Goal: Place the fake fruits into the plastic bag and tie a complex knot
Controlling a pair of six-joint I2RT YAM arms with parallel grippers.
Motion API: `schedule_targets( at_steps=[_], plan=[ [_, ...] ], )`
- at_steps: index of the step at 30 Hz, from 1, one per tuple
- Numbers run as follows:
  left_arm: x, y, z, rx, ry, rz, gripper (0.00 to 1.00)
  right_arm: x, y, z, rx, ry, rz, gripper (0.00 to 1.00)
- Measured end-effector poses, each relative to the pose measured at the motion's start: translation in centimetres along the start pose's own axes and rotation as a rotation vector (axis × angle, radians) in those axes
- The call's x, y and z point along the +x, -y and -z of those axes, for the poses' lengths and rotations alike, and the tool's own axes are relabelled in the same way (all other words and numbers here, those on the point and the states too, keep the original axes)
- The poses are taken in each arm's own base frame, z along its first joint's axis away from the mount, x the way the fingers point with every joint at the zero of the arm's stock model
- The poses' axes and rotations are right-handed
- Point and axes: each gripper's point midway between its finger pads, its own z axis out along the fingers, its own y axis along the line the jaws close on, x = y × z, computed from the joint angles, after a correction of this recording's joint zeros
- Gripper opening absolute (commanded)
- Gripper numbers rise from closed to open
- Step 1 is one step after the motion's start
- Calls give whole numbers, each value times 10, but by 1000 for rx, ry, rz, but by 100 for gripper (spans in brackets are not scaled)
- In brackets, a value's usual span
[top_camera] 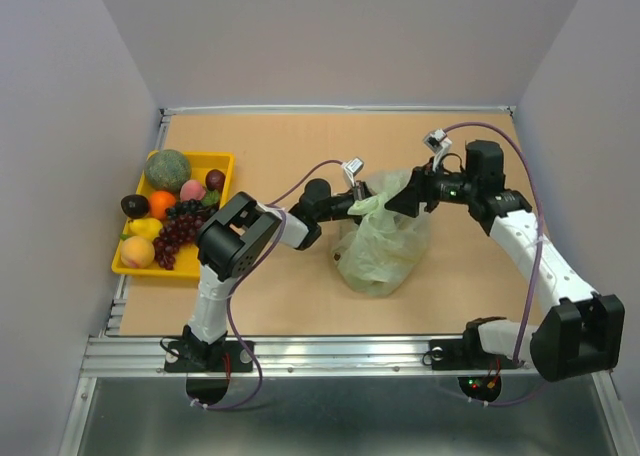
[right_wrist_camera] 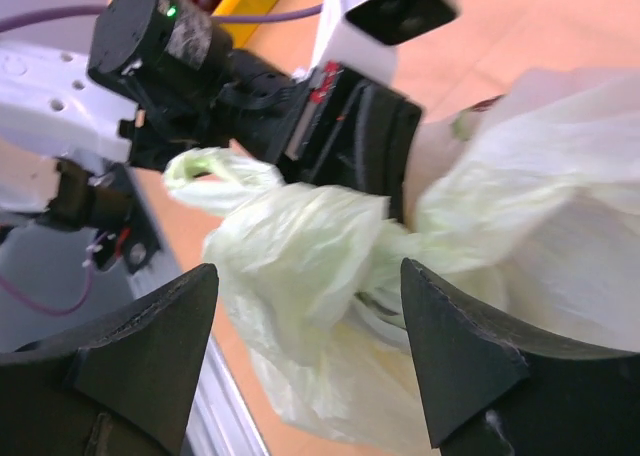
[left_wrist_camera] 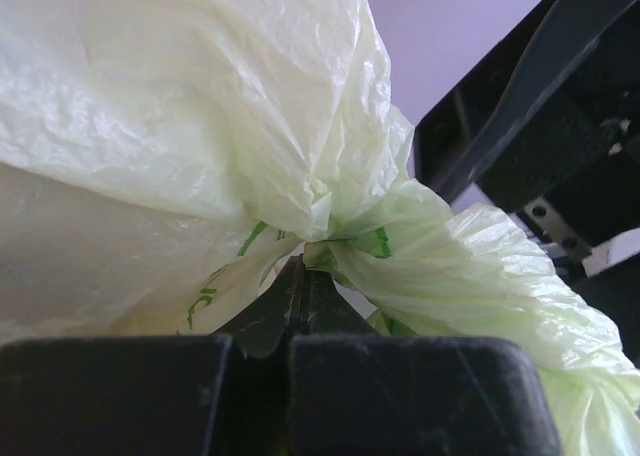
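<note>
1. Grip at left gripper [left_wrist_camera: 303, 276]: with jaws pressed together on a gathered fold of the plastic bag [left_wrist_camera: 180, 96], at about eleven o'clock on the bag's top in the overhead view. Holds the neck bunched, with the film twisting off toward four o'clock in the wrist view.
2. At right gripper [right_wrist_camera: 310, 276]: with jaws spread wide and nothing clamped. Straddles a loose hank of bag film without pinching it. Sits at two o'clock of the bag seen from above, facing the other gripper.
3. Around both: bag slumped on the table [top_camera: 300, 146] mid-board, mouth gathered up between the grippers. Shows a dark shape [top_camera: 338, 257] low at seven o'clock, perhaps one fruit inside; cannot tell more through the film.
4. Further out, at nine o'clock of the bag: most of the fake fruits [top_camera: 170, 216] lying in the yellow tray [top_camera: 140, 271], well apart from the bag, with melon [top_camera: 168, 169], orange [top_camera: 161, 203] and grapes [top_camera: 178, 234] among them.
5. Judged progress: filling looks done, despite the crowded tray. Tying looks started, with the neck gathered and twisted, but no finished knot discernible. Leaves crossing, looping and cinching of the handles.
</note>
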Motion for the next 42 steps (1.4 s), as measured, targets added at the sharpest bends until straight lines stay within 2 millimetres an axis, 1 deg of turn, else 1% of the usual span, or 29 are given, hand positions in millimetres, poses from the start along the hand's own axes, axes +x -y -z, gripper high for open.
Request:
schedule_targets(
  at_steps=[1,2,5,6,8,11,15,19,20,23,24,26,27,29,32,36,39,42],
  plan=[
    [2,1,0,4,-7,-1,0,-3,2,4,22,11,14,76],
    [3,1,-1,6,-11,-1,0,-6,6,11,58,28,30,71],
    [6,3,-1,14,-21,-6,0,-10,15,25,115,54,39,60],
    [6,4,-1,16,-22,-9,0,-12,23,31,143,64,30,53],
    [7,4,-1,18,-24,-9,0,-12,38,40,186,72,5,44],
    [8,4,-1,19,-28,-10,0,-7,56,43,222,64,-29,36],
    [8,5,-1,20,-31,-11,0,3,65,38,213,32,-59,36],
    [9,5,-1,21,-35,-12,0,16,76,29,195,1,-103,40],
    [9,5,-1,21,-34,-12,0,18,77,27,190,-4,-110,44],
    [9,5,-1,22,-35,-13,0,29,77,22,156,-19,-139,50],
    [9,5,-1,23,-35,-12,0,31,77,21,148,-23,-144,56],
    [9,5,-1,23,-34,-13,0,42,73,20,115,-37,-166,64],
    [9,5,-1,24,-34,-14,0,45,71,19,103,-42,-177,65],
    [9,5,0,24,-37,-14,0,51,67,17,82,-52,-190,67],
    [9,5,0,21,-36,-11,0,57,61,15,48,-61,-198,73],
    [6,9,-3,32,-33,-17,0,64,51,9,9,-83,-205,76],
    [3,14,-5,43,-29,-23,0,63,44,4,-16,-86,-201,78],
    [2,16,-5,48,-29,-17,0,57,39,-3,-34,-71,-192,78]
  ],
)
